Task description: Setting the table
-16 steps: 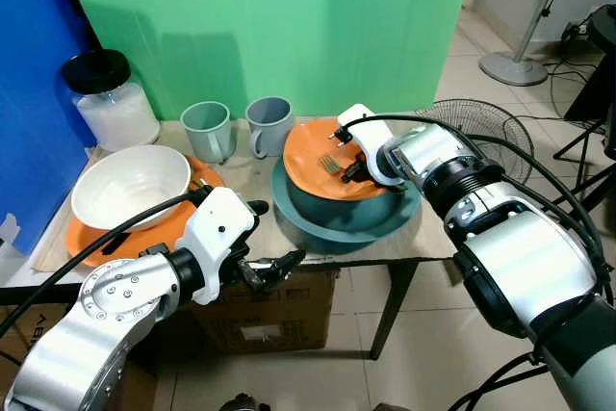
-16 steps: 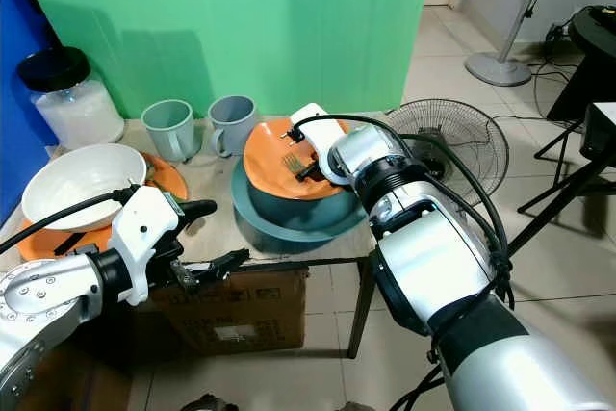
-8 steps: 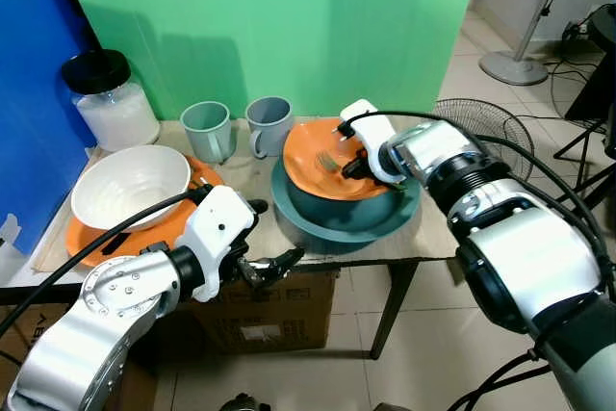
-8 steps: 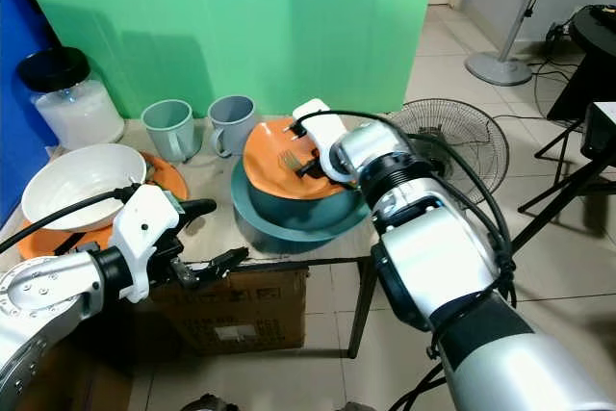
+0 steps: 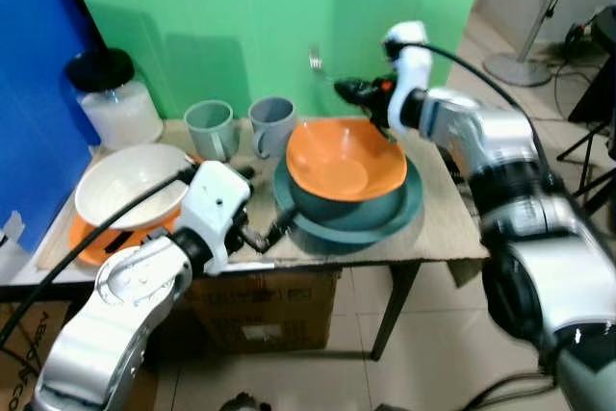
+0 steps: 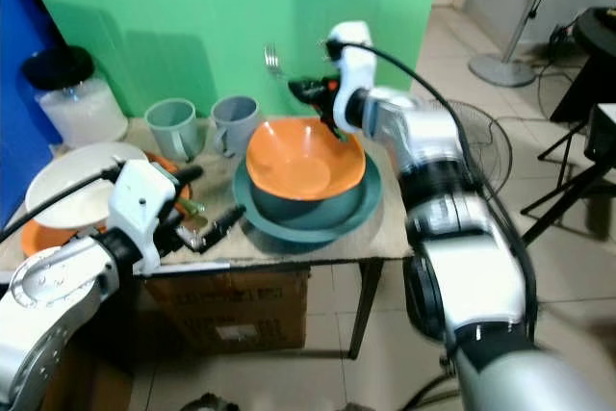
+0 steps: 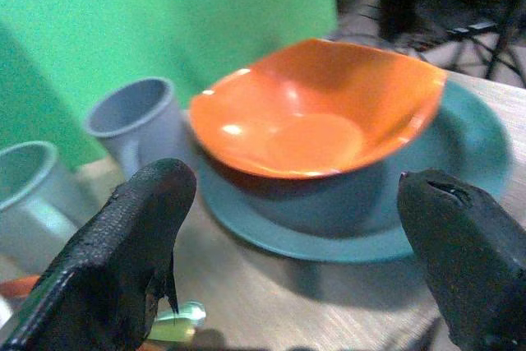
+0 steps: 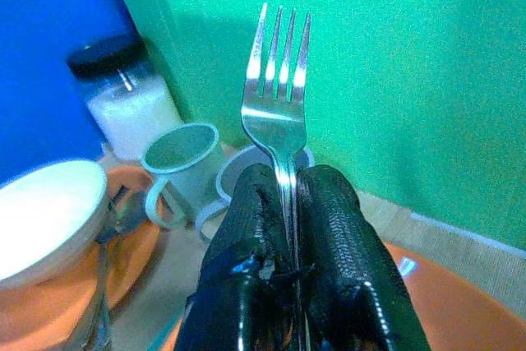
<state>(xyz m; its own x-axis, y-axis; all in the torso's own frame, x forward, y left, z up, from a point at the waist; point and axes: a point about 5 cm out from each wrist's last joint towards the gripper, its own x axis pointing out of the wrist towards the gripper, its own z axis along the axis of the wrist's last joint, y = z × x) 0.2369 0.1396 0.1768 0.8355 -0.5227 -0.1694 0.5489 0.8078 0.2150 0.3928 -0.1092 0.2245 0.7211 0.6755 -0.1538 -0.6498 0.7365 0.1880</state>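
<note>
Half a second ago our right hand (image 6: 313, 93) sat low in the orange bowl (image 5: 344, 156) with the fork (image 8: 279, 104) down against it; now the hand is lifted clear, up in front of the green wall (image 5: 241, 16), above the bowl's far rim, and the bowl lies bare. The whole view has also shifted a little and blurred, so we have moved our head too. The right hand's fingers (image 8: 251, 228) are closed tight on the fork's handle, with the tines sticking out past the fingertips. In the eye views the fork's long axis runs slanting up and to our left, tines (image 5: 315, 58) toward the wall above the grey mug (image 5: 271, 120). The orange bowl rests in a teal bowl (image 5: 318, 209) on a teal plate (image 5: 409, 204) on the bench (image 5: 438, 233). Our left hand (image 5: 258, 233) hovers at the bench's near edge, fingers (image 7: 123, 244) wide apart and holding nothing, pointed at the bowls. Left of it stand a green mug (image 5: 210, 125), a white bowl (image 5: 130, 180) on an orange plate (image 5: 87, 235), and a jar (image 5: 114, 98).
</note>
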